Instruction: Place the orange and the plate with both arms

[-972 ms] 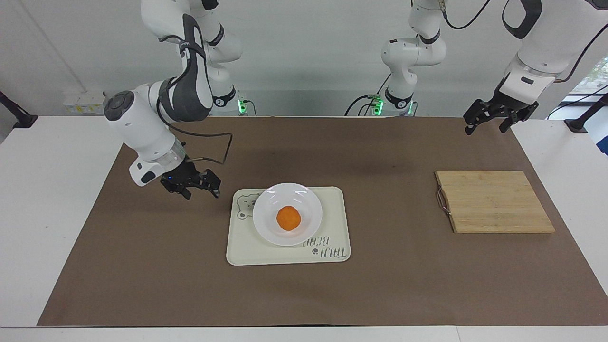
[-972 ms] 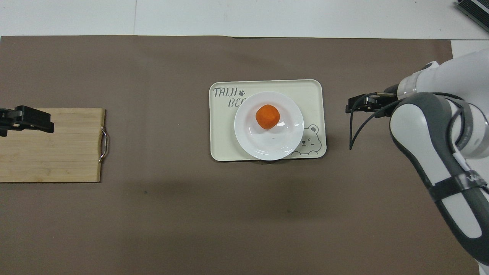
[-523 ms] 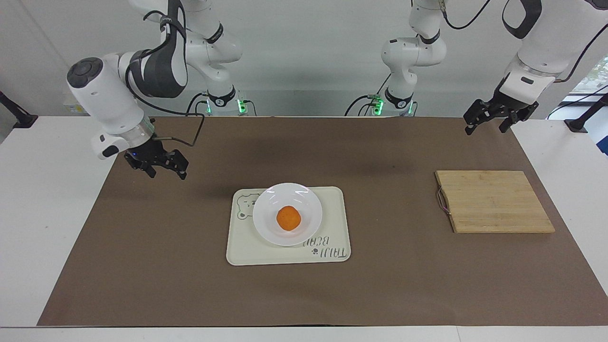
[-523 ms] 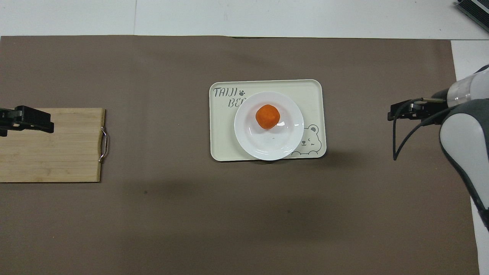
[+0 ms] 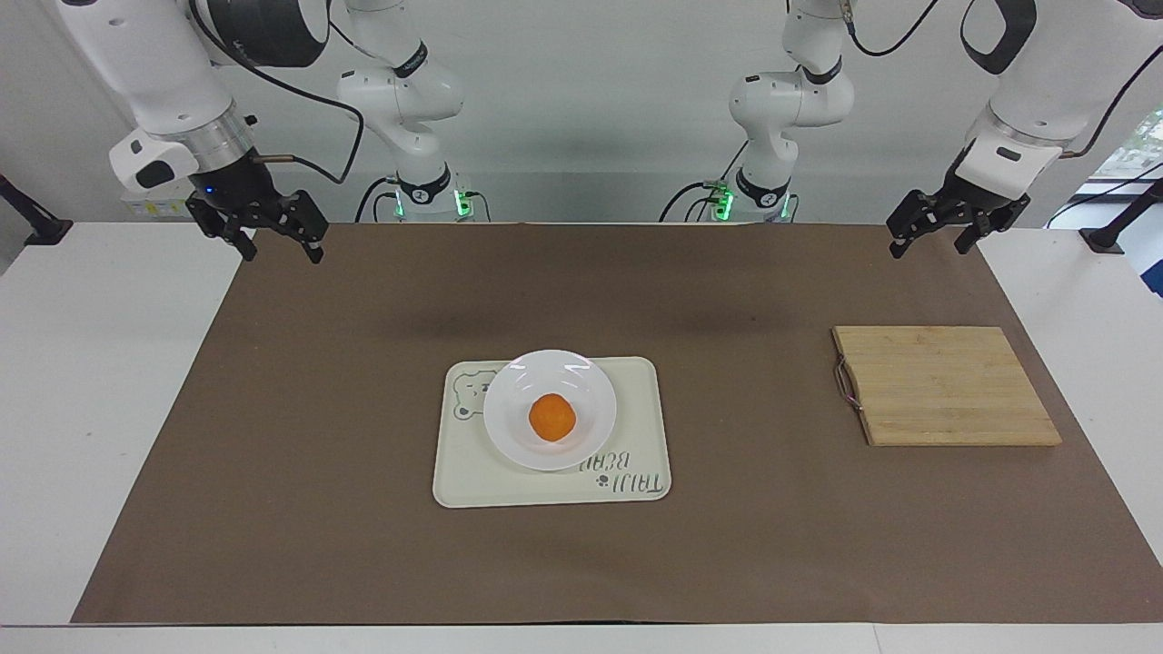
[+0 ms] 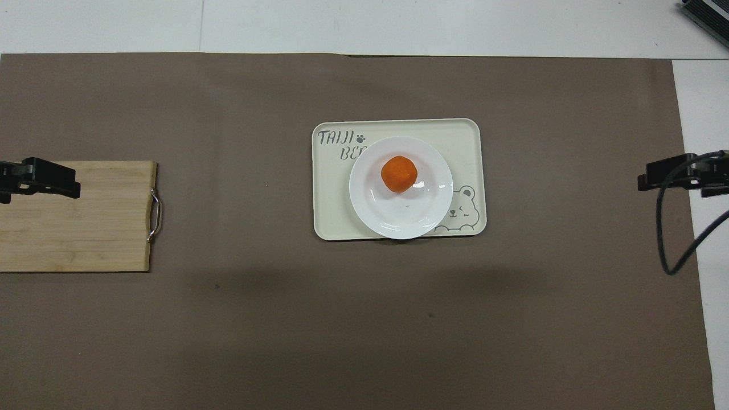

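Note:
The orange [image 5: 551, 417] [image 6: 398, 173] lies in the white plate [image 5: 592, 397] [image 6: 411, 215], and the plate rests on a cream tray with a bear drawing [image 5: 472, 474] [image 6: 335, 219] at the middle of the brown mat. My right gripper [image 5: 282, 252] [image 6: 683, 176] hangs open and empty over the mat's edge at the right arm's end, well apart from the tray. My left gripper [image 5: 929, 247] [image 6: 40, 179] waits open and empty over the mat's edge at the left arm's end.
A bamboo cutting board [image 5: 945, 386] [image 6: 74, 228] with a metal handle lies on the mat toward the left arm's end. The brown mat [image 5: 363, 563] covers most of the white table.
The right arm has drawn back and risen from beside the tray to the mat's edge at its own end. The left arm, the orange and the plate have not moved.

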Motion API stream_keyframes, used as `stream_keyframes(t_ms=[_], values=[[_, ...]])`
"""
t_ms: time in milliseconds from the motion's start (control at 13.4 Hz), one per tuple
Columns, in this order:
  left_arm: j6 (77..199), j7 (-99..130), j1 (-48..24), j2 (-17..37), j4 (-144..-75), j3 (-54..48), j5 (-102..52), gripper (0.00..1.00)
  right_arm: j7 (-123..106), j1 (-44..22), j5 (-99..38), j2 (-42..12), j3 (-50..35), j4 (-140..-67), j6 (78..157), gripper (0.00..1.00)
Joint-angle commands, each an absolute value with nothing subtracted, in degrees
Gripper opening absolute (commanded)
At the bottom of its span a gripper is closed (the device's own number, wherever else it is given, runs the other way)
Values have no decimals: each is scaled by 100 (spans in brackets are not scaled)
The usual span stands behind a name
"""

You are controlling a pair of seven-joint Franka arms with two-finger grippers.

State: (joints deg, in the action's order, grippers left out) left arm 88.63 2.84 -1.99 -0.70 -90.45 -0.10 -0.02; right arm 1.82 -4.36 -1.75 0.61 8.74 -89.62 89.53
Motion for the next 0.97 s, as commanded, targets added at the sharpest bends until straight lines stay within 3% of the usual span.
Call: stream_keyframes(t_ms=[0, 897], values=[[8807, 360, -202, -141, -9114, -9, 114, 100, 308, -439, 88, 166, 782, -8709, 8622, 100], [8807, 360, -202, -141, -9114, -18, 114, 100, -396, -501, 176, 431, 782, -9202, 8947, 100]])
